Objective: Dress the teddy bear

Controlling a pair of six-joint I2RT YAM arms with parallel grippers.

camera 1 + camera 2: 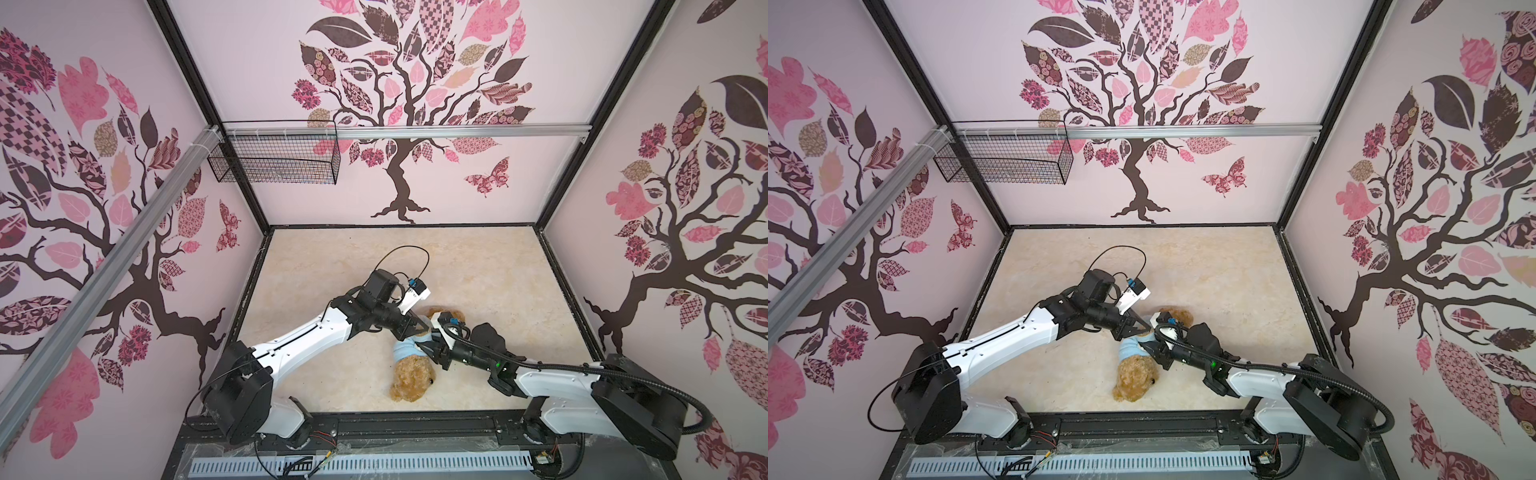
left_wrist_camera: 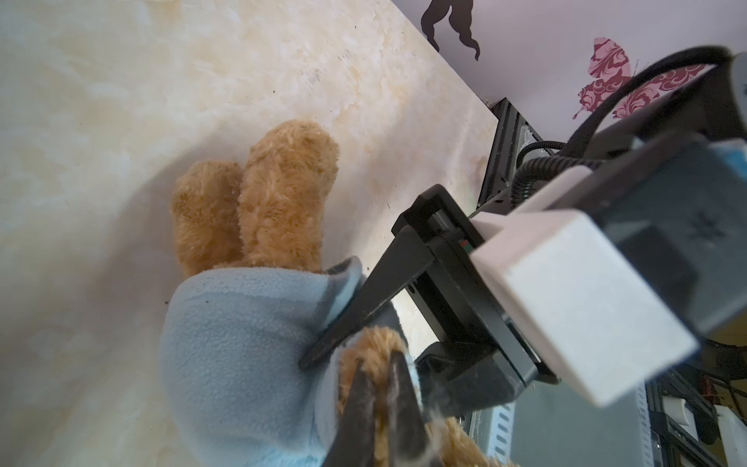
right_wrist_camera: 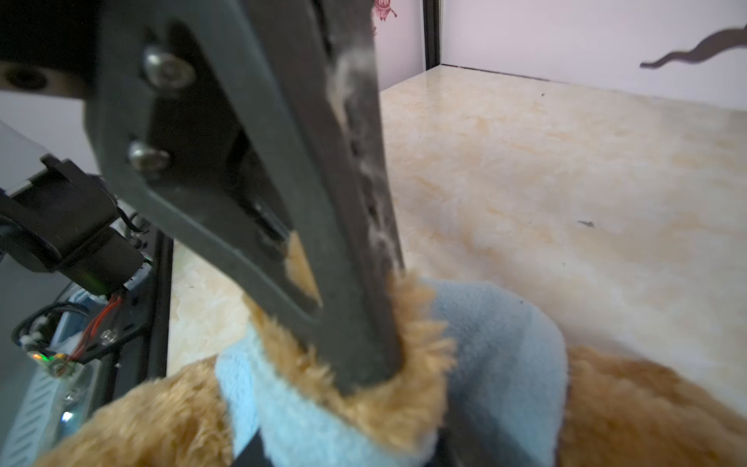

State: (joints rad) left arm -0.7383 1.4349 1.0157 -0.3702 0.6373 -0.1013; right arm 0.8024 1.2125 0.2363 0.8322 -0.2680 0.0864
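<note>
The teddy bear (image 1: 413, 380) (image 1: 1136, 380) lies on its side on the marble tabletop, head toward the front edge and legs (image 2: 283, 194) pointing away. A light-blue shirt (image 1: 405, 349) (image 2: 242, 343) (image 3: 505, 343) covers its torso. One furry arm sticks out of a sleeve. My left gripper (image 1: 422, 330) (image 2: 378, 358) (image 3: 364, 376) is shut on that arm, with fur between its fingers. My right gripper (image 1: 430, 347) (image 3: 349, 446) comes in from the right with its jaws apart on either side of the sleeve. One of its fingers (image 2: 364, 307) rests on the shirt.
A black wire basket (image 1: 274, 158) hangs on the back wall at the upper left. The two arms cross close together over the bear. Black frame rails (image 1: 415, 426) border the table's front edge.
</note>
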